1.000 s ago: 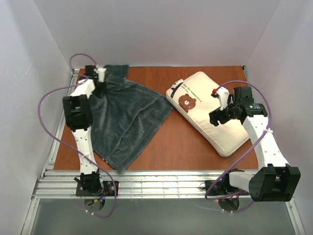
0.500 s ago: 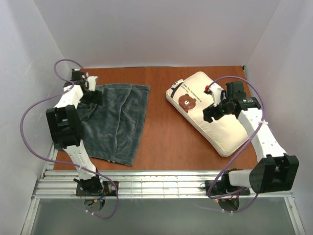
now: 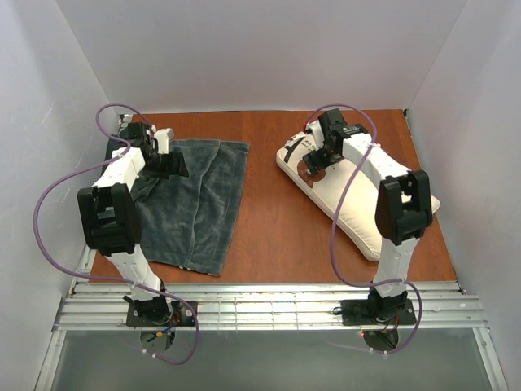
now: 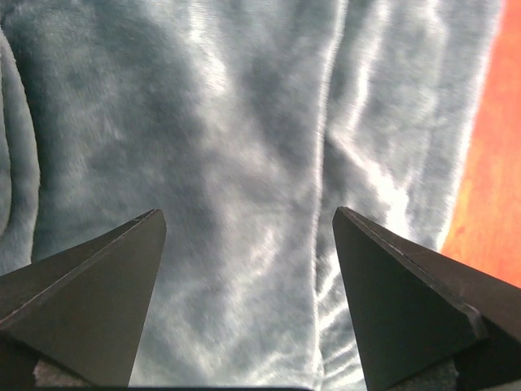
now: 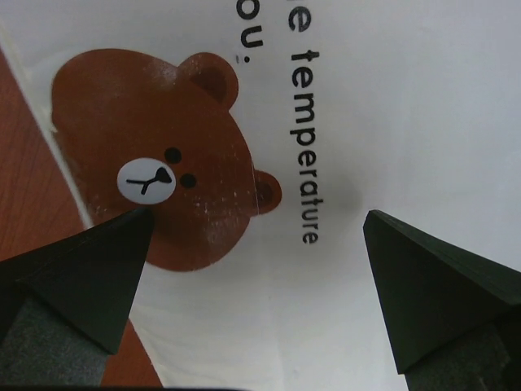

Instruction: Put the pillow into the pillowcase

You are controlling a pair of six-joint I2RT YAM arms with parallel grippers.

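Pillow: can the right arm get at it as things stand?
Probably yes. The right gripper hangs open just above the pillow, near its bear face, with nothing between them. The pillowcase lies apart, on the left of the table.

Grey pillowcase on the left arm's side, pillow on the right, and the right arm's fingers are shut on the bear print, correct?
No: the right arm's fingers stand open over the bear print, as the right wrist view shows. The pillowcase is on the left, the pillow on the right.
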